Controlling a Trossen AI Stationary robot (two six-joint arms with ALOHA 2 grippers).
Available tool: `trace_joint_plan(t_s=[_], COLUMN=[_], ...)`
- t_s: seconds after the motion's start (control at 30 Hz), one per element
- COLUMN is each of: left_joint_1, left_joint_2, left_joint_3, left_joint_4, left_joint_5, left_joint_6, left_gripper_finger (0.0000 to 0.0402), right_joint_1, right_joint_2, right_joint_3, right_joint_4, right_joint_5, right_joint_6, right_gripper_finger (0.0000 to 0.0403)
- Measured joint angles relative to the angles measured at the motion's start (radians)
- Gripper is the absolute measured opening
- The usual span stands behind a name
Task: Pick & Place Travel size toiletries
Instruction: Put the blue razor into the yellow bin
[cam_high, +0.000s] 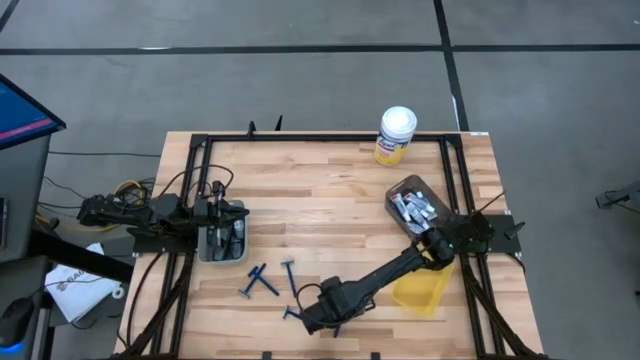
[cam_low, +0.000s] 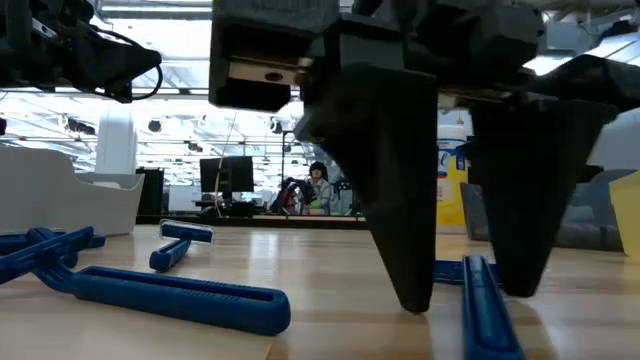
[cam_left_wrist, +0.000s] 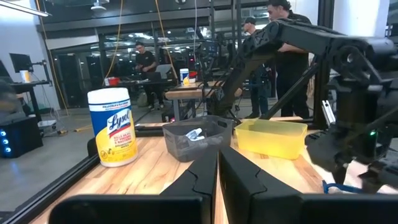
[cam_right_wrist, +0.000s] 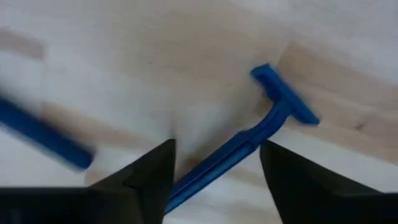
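Right gripper (cam_right_wrist: 214, 165) astride blue razor (cam_right_wrist: 249, 140)

The table (cam_high: 330, 200) is made of pale wood planks with a smooth, matt finish. The razors (cam_high: 262, 283) are moulded in glossy blue plastic. The yellow bin (cam_left_wrist: 271, 137) looks like translucent plastic, and the gripper fingers (cam_low: 405, 200) are matt black.

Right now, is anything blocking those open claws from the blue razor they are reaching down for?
Nothing visible is. The right gripper hangs open just above the wood, its fingers either side of the blue razor handle, with only bare table around it. Another razor lies off to the side, apart. The left gripper waits shut over its grey bin.
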Motion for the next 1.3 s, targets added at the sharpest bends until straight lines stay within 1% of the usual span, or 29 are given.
trace_joint_plan(t_s=[0.23,0.5,0.6,0.73,0.83,0.93,1.13,1.3], left_joint_1=[0.000,0.000,0.000,0.000,0.000,0.000,0.000,0.000], left_joint_2=[0.000,0.000,0.000,0.000,0.000,0.000,0.000,0.000], left_joint_3=[0.000,0.000,0.000,0.000,0.000,0.000,0.000,0.000], left_joint_4=[0.000,0.002,0.004,0.008,0.008,0.009,0.014,0.016], left_joint_5=[0.000,0.000,0.000,0.000,0.000,0.000,0.000,0.000], left_joint_6=[0.000,0.000,0.000,0.000,0.000,0.000,0.000,0.000], left_gripper_finger=[0.0011,0.0011,0.0011,0.0011,0.0011,0.0011,0.0011,0.0011], right_joint_1=[-0.003,-0.012,-0.015,-0.016,-0.016,-0.020,-0.046,-0.069], right_joint_2=[-0.002,-0.002,-0.003,-0.006,-0.020,-0.055,-0.149,-0.247], right_joint_3=[-0.005,-0.005,-0.005,-0.005,-0.005,-0.005,-0.005,-0.005], right_joint_4=[0.011,0.010,-0.003,-0.036,-0.076,-0.125,-0.230,-0.377], right_joint_5=[-0.004,-0.009,-0.007,-0.007,-0.001,0.015,0.110,0.187], right_joint_6=[-0.013,-0.077,-0.111,-0.168,-0.200,-0.226,-0.239,-0.238], right_gripper_finger=[0.0112,0.0020,0.0015,0.0025,0.0013,0.0012,0.0013,0.0012])
